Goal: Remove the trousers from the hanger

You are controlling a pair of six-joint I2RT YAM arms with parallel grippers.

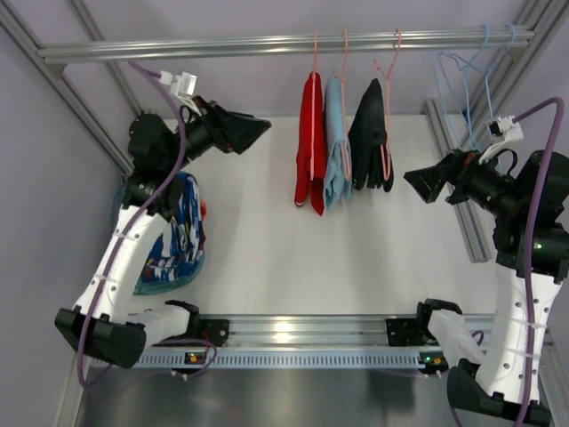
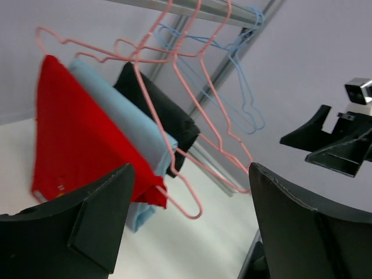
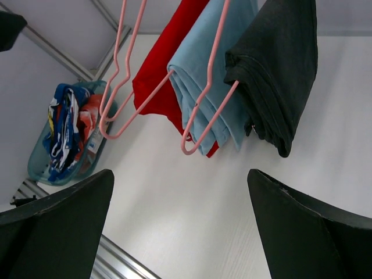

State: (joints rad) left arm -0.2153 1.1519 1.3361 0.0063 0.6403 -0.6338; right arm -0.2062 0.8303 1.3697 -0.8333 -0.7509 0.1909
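The trousers (image 1: 310, 142) hang on the hanger (image 1: 315, 55) at upper centre, between the left gripper (image 1: 263, 125) and right gripper (image 1: 411, 179), both spread wide and empty.

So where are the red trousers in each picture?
Top external: red trousers hang upper middle, leftmost of three garments on the rail.
Left wrist: red trousers fill the left side.
Right wrist: red trousers at the top middle, partly behind the light blue garment.
Shared landmark: the light blue garment hangs right beside them in every view.
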